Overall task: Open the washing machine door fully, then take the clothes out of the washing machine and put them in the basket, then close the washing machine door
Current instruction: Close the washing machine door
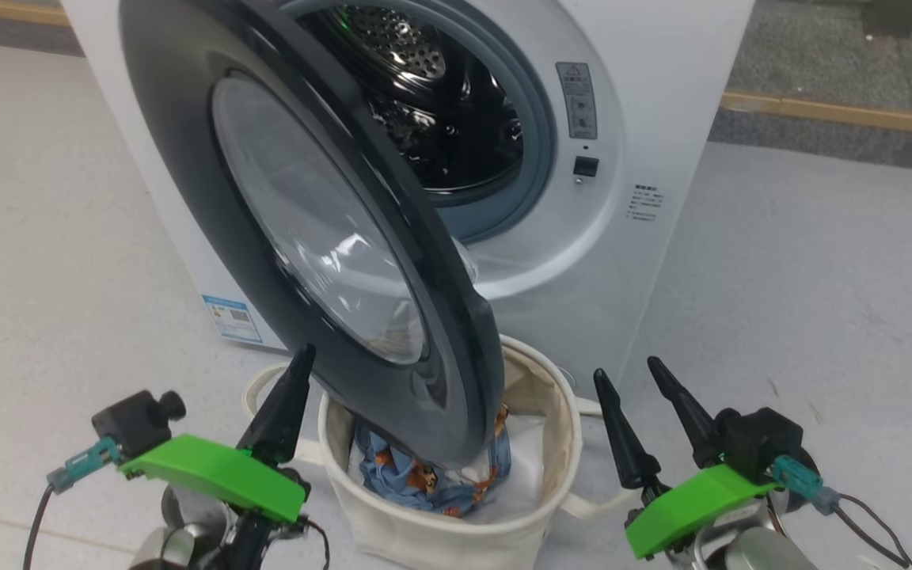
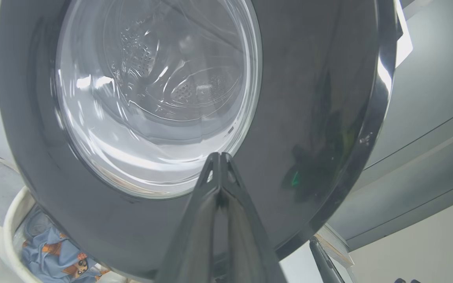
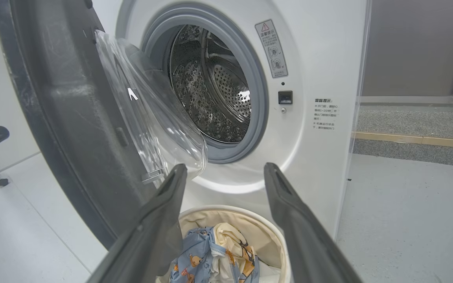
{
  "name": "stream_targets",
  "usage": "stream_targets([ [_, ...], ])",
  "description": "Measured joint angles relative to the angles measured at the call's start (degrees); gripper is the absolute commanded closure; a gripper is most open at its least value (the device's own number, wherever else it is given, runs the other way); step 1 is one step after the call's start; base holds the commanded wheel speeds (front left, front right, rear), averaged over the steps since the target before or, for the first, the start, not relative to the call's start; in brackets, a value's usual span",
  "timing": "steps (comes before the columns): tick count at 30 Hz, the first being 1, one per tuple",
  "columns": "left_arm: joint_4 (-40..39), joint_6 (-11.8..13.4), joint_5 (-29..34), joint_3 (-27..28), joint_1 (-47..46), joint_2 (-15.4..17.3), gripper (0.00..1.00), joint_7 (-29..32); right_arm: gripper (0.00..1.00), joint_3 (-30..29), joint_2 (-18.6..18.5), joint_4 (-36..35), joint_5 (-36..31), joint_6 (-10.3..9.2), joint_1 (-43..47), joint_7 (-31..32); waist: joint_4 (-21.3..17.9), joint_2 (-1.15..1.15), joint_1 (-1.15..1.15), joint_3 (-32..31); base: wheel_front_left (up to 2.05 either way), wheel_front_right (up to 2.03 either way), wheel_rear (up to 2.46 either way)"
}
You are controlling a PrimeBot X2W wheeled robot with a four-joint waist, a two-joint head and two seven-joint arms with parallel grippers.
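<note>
Head view: the washing machine door (image 1: pixel 313 237) hangs half-open over the basket (image 1: pixel 424 546), which holds the clothes (image 1: pixel 393 471).

Left wrist view: the left gripper (image 2: pixel 219 158), fingers together, points at the door's face, probably to push it.

Right wrist view: the right gripper (image 3: pixel 224 167) waits with fingers apart, and the washing machine (image 3: pixel 321 59) drum looks empty.

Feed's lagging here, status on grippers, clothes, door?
Left gripper shut, tips by outer face of door. Right gripper open, empty. Clothes in basket. Door half open, overhanging basket.

The left pincer (image 1: pixel 298 368) is pointing upward, pinched together at its tip; the right pincer (image 1: pixel 627 372) is standing spread wide.
</note>
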Motion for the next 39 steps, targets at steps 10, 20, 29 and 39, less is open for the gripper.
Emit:
stream_targets([
  [10,-1.7,0.8,2.3,0.3,1.4,1.7,0.0,-1.6,0.0,0.1,0.1,0.0,0.0,-0.01,0.0,0.0,0.6,0.0,0.0,-1.2,0.0,0.0,0.0],
  [20,-4.6,1.6,19.5,-2.9,7.6,9.9,0.0,-9.3,0.0,-0.5,0.0,-0.9,0.0,0.0,0.1,0.0,1.0,0.0,0.0,-1.0,0.0,0.0,0.0],
  [29,-5.9,2.9,22.4,-3.3,10.9,11.3,0.0,-11.9,0.0,-0.6,0.0,-2.0,0.0,0.0,0.2,0.0,1.9,0.0,0.0,-1.5,0.0,0.0,0.0],
  [39,-6.3,3.5,22.2,-3.1,12.5,11.4,0.0,-12.2,1.0,0.1,-0.2,-15.4,0.1,0.0,0.4,0.0,2.4,0.0,0.0,-1.8,0.0,0.0,0.0],
])
